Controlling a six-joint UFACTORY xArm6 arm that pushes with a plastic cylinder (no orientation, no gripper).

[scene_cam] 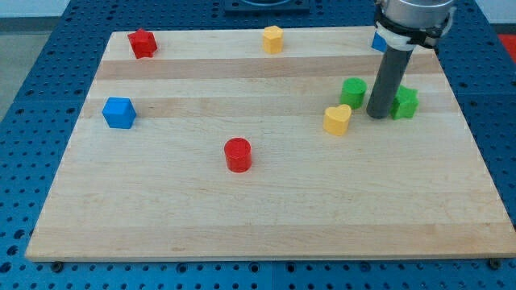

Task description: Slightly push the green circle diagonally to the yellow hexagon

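Step in hand: lining up for the push; my tip (pixel 377 116) rests on the board between the green circle (pixel 352 91) and a second green block (pixel 405 103), close beside both, though I cannot tell whether it touches either
My tip: a plain dark rod with nothing to open or close, so it holds nothing; it can only shove from the side
Green circle: a short green cylinder just to the view's left of the rod, toward the view's right half of the board
Yellow hexagon: the yellow block (pixel 273 38) at the view's top edge, well apart from the circle, up and to the view's left
Next move, as I judge it: the tip stands on the circle's lower right, roughly opposite the hexagon, so a short nudge toward the view's upper left should do; only slight, so stop early
Risk: an off-centre contact on a round side would let the circle slip aside
Neighbours: a yellow heart-like block (pixel 338 119) sits just below the circle; a blue block (pixel 377 42) peeks from behind the rod
Others: red cylinder (pixel 238 155), blue cube (pixel 119 112), red block (pixel 143 43), all well away
Materials: smooth painted blocks, matte; pale wooden board (pixel 161 217) with lengthwise grain, on a blue perforated table (pixel 32 97)
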